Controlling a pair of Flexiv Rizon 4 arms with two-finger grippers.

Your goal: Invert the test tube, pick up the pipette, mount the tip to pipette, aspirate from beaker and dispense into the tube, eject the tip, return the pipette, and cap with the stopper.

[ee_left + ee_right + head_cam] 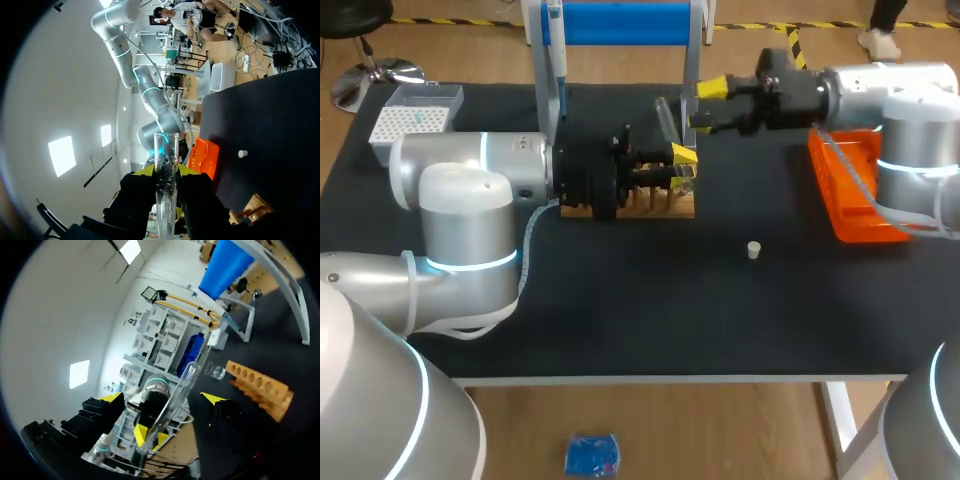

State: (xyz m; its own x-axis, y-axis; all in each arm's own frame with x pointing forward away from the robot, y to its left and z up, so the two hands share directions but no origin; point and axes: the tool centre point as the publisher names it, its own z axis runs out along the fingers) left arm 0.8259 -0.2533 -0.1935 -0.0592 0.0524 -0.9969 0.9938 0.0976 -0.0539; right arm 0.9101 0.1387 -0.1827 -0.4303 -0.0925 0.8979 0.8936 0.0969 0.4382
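Note:
My left gripper (682,158) holds a clear test tube (667,118) tilted above the wooden rack (655,203). In the left wrist view the tube (166,150) stands out between the left gripper's (166,172) fingers, which are shut on it. My right gripper (706,104) is open just right of the tube's upper end. In the right wrist view the tube (183,382) lies between the wide-apart fingers of the right gripper (164,398) and touches neither. A small white stopper (754,250) lies on the mat. The pipette (557,60) hangs on the blue stand (620,24).
An orange tray (848,190) sits at the right, under the right arm. A white tip box (415,115) stands at the far left. A glass beaker (216,371) stands near the rack (260,387). Dark mat lies bare in front of the rack.

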